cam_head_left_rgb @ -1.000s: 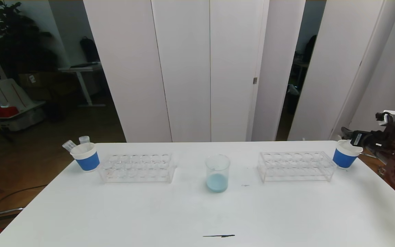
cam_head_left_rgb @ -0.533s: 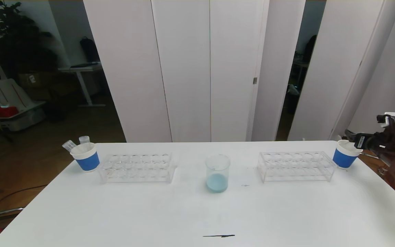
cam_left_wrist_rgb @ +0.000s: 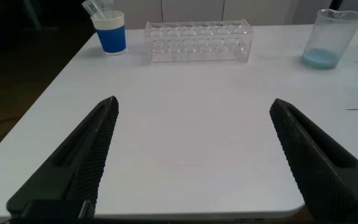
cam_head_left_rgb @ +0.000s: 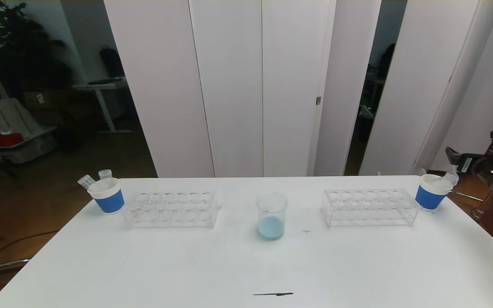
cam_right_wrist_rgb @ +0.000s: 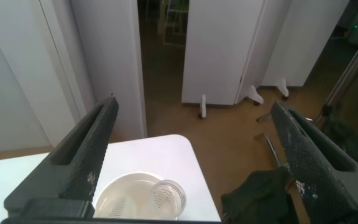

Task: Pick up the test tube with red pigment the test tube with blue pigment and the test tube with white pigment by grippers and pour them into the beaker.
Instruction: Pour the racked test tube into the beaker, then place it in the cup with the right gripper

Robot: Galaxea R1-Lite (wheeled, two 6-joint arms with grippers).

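The clear beaker (cam_head_left_rgb: 271, 216) stands mid-table with pale blue liquid in its bottom; it also shows in the left wrist view (cam_left_wrist_rgb: 331, 37). Two clear tubes (cam_head_left_rgb: 87, 181) lean in the left paper cup (cam_head_left_rgb: 107, 196). One clear tube (cam_head_left_rgb: 451, 179) leans in the right paper cup (cam_head_left_rgb: 431, 193) and shows in the right wrist view (cam_right_wrist_rgb: 166, 196). The cups hide the tubes' bottoms, so I cannot tell their pigments. My right gripper (cam_head_left_rgb: 451, 153) (cam_right_wrist_rgb: 194, 106) is open and empty, above and just right of the right cup. My left gripper (cam_left_wrist_rgb: 194, 104) is open and empty, low over the table's front left.
Two clear tube racks, one on the left (cam_head_left_rgb: 171, 208) and one on the right (cam_head_left_rgb: 368, 207), stand either side of the beaker with no tubes in them. A short dark mark (cam_head_left_rgb: 273, 294) lies near the table's front edge. The right cup sits close to the table's far right corner.
My right gripper has drawn back to the right and upward from the right cup. A clear tube now shows leaning at that cup's rim. Nothing else has moved.
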